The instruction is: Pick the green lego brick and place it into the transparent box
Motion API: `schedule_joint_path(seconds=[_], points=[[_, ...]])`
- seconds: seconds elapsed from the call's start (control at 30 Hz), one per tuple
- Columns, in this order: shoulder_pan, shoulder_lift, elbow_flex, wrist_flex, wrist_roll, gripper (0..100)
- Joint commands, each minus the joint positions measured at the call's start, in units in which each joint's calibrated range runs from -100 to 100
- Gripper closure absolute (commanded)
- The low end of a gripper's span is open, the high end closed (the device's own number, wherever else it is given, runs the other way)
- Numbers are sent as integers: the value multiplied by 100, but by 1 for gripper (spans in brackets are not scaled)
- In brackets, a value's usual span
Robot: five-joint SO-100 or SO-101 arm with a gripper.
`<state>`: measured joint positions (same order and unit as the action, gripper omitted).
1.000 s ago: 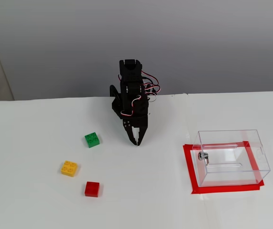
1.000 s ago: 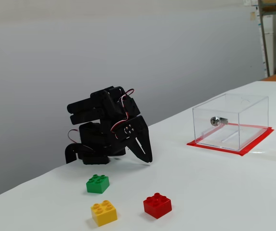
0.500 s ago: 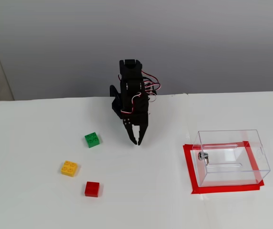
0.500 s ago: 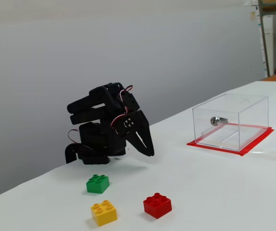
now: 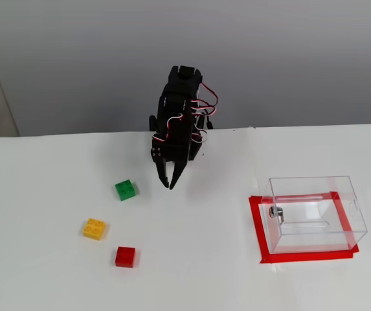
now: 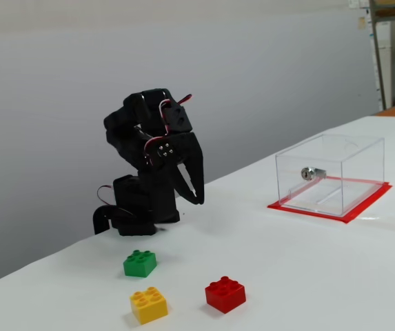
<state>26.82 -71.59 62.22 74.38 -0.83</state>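
The task stands at its very beginning, as far as these pictures show: nothing is grasped and nothing lies in the box. The green lego brick (image 5: 125, 190) sits studs-up on the white table (image 5: 43, 272), free of any contact, with the yellow brick (image 5: 94, 229) and the red brick (image 5: 125, 256) lying nearer the camera in the higher fixed view, each well apart from the others. The black arm is raised above its base, and its gripper (image 5: 168, 182) points down and hangs clear of the tabletop, near the green brick but off to its right in that view and not over it. In the lower side view the gripper (image 6: 197, 196) shows its two fingers lying close together with no brick between them; they look pressed together or nearly so, and certainly empty. The transparent box (image 5: 314, 214) stands on a frame of red tape (image 5: 258, 227) far to the right, well apart from arm and bricks; through its clear walls it appears empty, with only the small metal knob (image 6: 309, 173) on its side wall showing. Judging from this, everything is left: the claw must spread, come over and down on the green brick, close on it, lift it, carry it across the table and release it over the open top of the box.
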Motion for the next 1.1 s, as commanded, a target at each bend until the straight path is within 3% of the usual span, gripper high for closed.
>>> schedule_joint_path(seconds=[0.0,0.63,1.07], points=[[627,536,-870,-40,-16,99],[3851,1809,-2145,160,-21,99],[4339,2708,-2090,508,-21,99]])
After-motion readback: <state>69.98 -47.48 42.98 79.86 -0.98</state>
